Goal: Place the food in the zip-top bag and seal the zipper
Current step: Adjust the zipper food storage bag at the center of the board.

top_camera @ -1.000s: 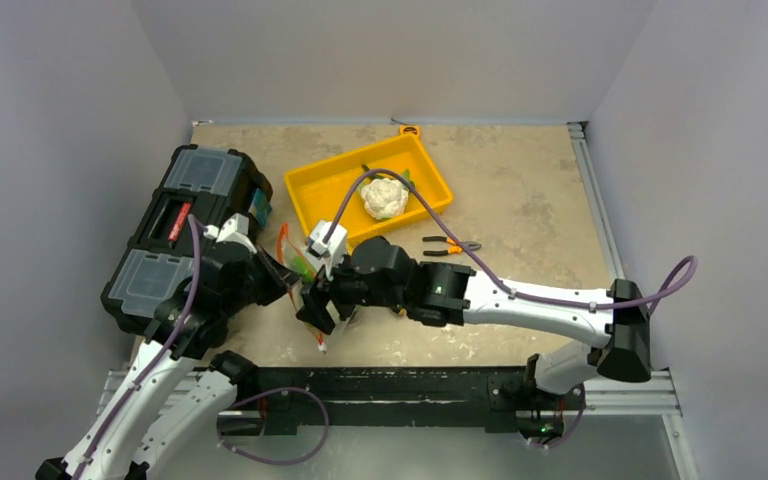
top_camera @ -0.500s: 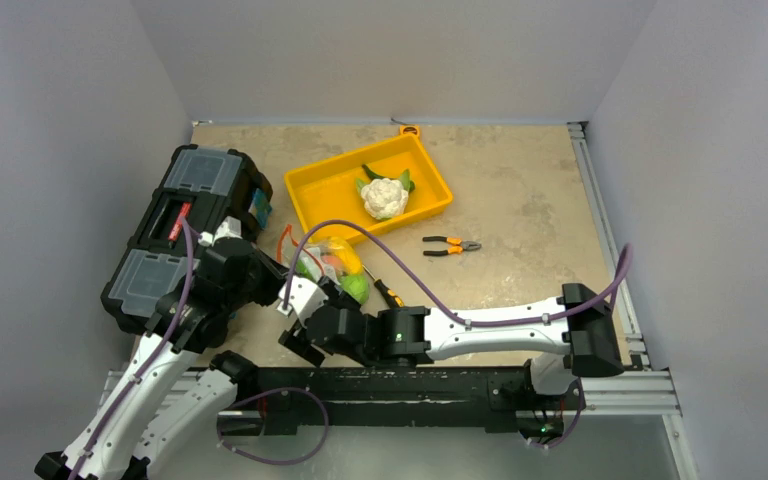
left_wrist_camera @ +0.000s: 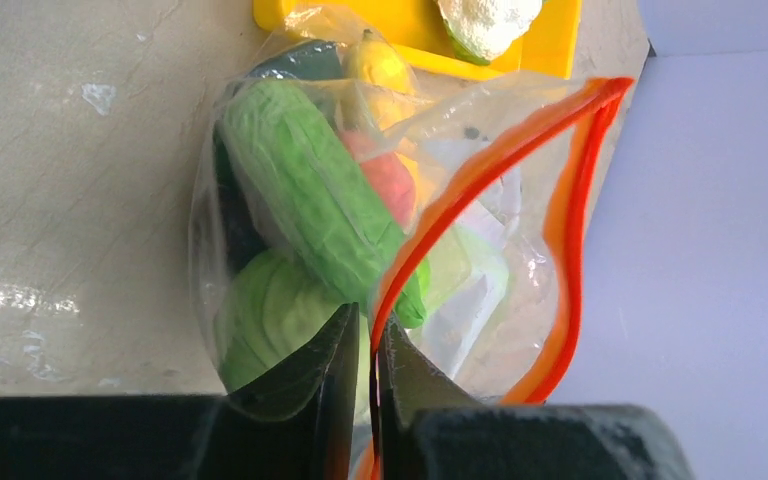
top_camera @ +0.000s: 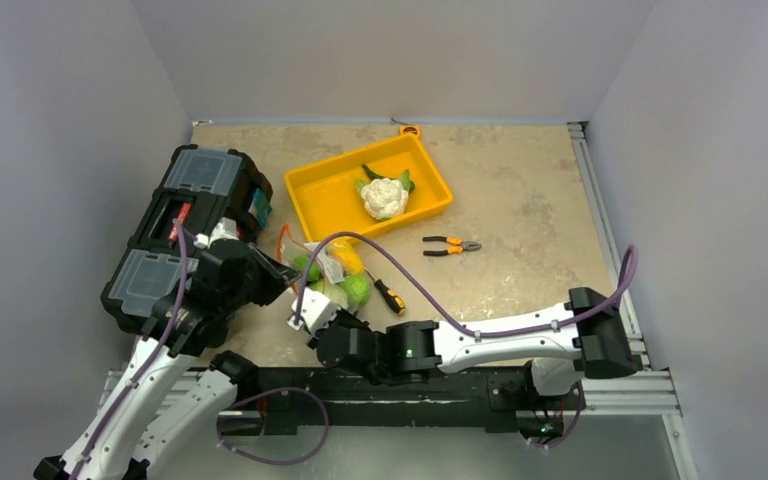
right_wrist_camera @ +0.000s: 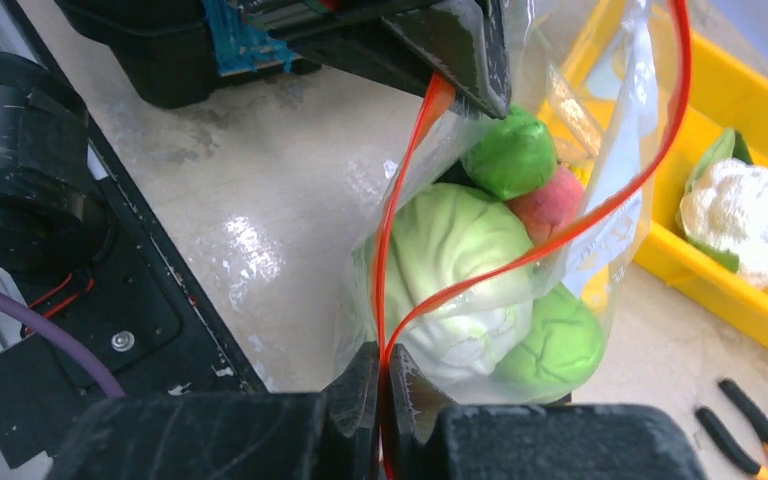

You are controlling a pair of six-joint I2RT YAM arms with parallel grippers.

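The zip-top bag (top_camera: 332,275) lies between my two grippers, holding food: pale green cabbage (right_wrist_camera: 460,265), a long green vegetable (right_wrist_camera: 515,150), a reddish fruit (right_wrist_camera: 555,200) and yellow corn (left_wrist_camera: 380,65). Its mouth gapes, and the two sides of the red-orange zipper (left_wrist_camera: 500,165) stand apart. My left gripper (left_wrist_camera: 368,318) pinches one end of the zipper, jaws a sliver apart around it. At the near end my right gripper (right_wrist_camera: 385,352) is shut on the zipper where its two sides meet. A white cauliflower (top_camera: 384,197) sits in the yellow tray (top_camera: 325,195).
A black toolbox (top_camera: 185,225) stands at the left, close to my left arm. Orange-handled pliers (top_camera: 450,245) lie right of the bag, and a screwdriver (top_camera: 388,295) lies beside it. The black base rail (top_camera: 410,385) runs on the near side of my right gripper.
My right arm swung from over the bag down toward the near edge, and its open jaws shut on the zipper's near end. The left gripper stayed at its end.
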